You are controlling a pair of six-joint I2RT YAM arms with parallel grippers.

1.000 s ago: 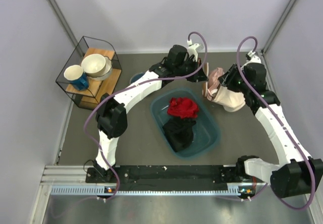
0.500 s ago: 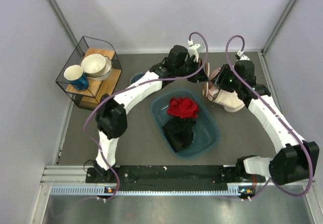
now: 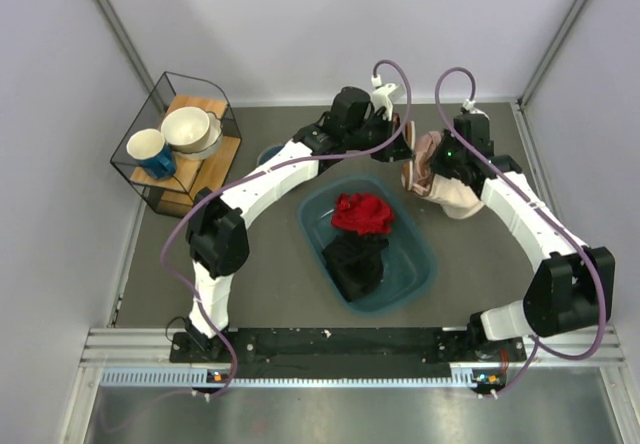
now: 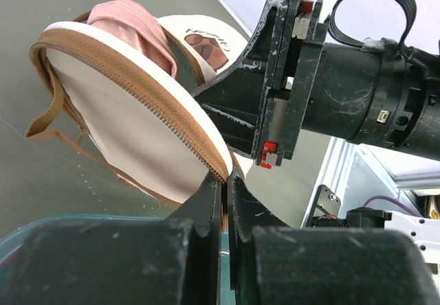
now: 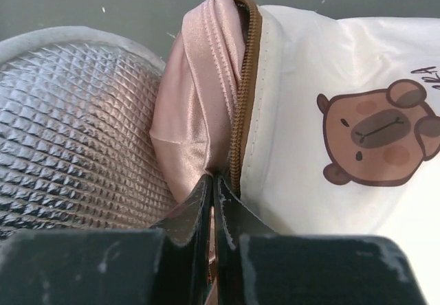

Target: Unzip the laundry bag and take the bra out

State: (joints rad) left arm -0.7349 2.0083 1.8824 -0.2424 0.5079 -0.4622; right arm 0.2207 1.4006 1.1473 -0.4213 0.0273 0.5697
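The cream laundry bag point(image 3: 455, 196) lies on its side right of the teal tub, its brown zipper open. In the left wrist view its round lid point(image 4: 130, 113) stands apart from the body. The pink bra point(image 3: 428, 148) bulges out of the gap, and shows in both wrist views point(image 4: 130, 23) point(image 5: 189, 106). My left gripper point(image 3: 408, 154) point(image 4: 225, 181) is shut on the brown zipper band at the lid's rim. My right gripper point(image 3: 433, 169) point(image 5: 212, 178) is shut on a fold of the bra just beside the zipper teeth. The bag's bear print point(image 5: 378, 130) faces the right wrist camera.
A teal tub point(image 3: 418, 264) in the middle holds a red cloth point(image 3: 362, 212) and a black cloth point(image 3: 355, 262). A wire rack point(image 3: 150, 179) with a blue mug point(image 3: 150, 152) and bowls point(image 3: 190, 129) stands at the back left. Walls close in on both sides.
My right arm has swung left and in toward the bag's open gap, its wrist now over the bra. The left arm and the bag have barely moved.
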